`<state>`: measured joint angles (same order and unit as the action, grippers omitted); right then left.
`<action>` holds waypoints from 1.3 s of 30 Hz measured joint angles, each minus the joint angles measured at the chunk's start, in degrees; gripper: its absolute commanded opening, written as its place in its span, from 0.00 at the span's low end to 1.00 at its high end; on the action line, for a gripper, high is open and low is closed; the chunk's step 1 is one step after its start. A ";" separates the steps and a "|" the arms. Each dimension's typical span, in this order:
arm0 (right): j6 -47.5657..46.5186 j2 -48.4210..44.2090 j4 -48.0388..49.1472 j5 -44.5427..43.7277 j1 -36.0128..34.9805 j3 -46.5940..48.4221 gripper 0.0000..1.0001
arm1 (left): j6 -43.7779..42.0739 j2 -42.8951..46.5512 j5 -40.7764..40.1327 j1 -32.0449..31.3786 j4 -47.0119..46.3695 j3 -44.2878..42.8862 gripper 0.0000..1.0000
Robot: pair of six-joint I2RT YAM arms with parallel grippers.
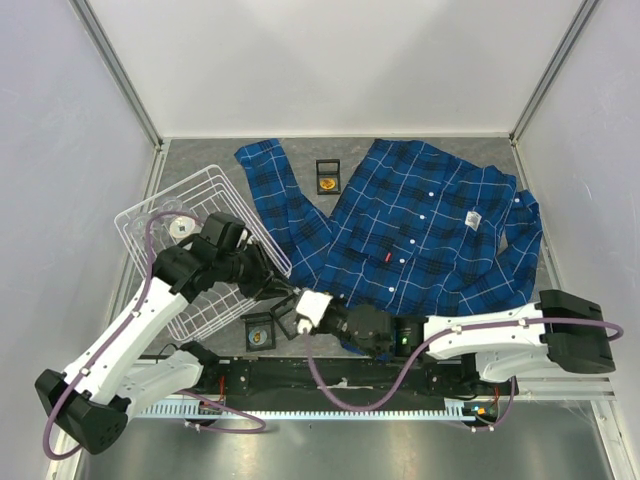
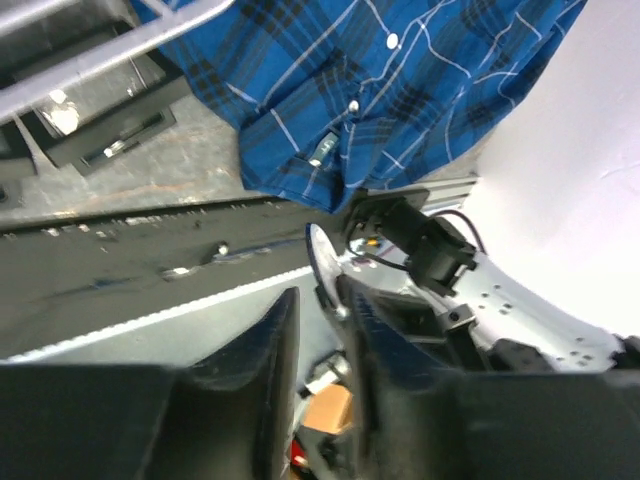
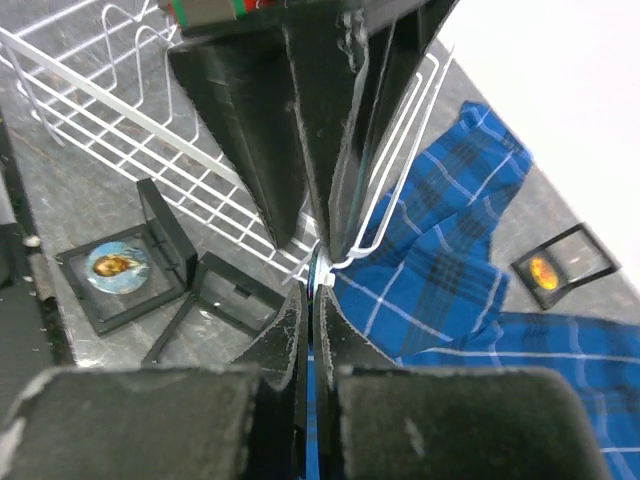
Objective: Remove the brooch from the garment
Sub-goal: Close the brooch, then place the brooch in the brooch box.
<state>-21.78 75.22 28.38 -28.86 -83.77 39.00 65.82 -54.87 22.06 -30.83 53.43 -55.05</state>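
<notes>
Blue garment (image 1: pixel 420 230), right hand (image 3: pixel 312 300) pinching brooch (image 2: pixel 322 257) off its edge

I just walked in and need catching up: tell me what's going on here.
The two arms meet in front of the plaid shirt. The right gripper is shut on a thin disc, apparently the brooch, already off the shirt. The left gripper flanks it, fingers slightly apart. A wire basket sits beside them.
</notes>
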 measured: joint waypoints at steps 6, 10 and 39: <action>19.17 -6.47 -2.58 10.86 8.33 -6.12 0.00 | -8.24 5.57 -8.83 0.22 0.04 -0.94 0.80; 34.62 -6.40 0.87 22.99 18.21 -12.11 0.00 | -13.25 11.72 -14.84 0.24 -1.46 -2.12 0.80; 68.28 29.94 35.41 50.84 25.66 -10.49 0.02 | -22.99 14.73 -17.03 0.24 -8.57 -2.71 0.80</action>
<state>46.50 105.16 63.79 21.98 -58.11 28.51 42.83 -40.14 5.04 -30.59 44.86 -57.76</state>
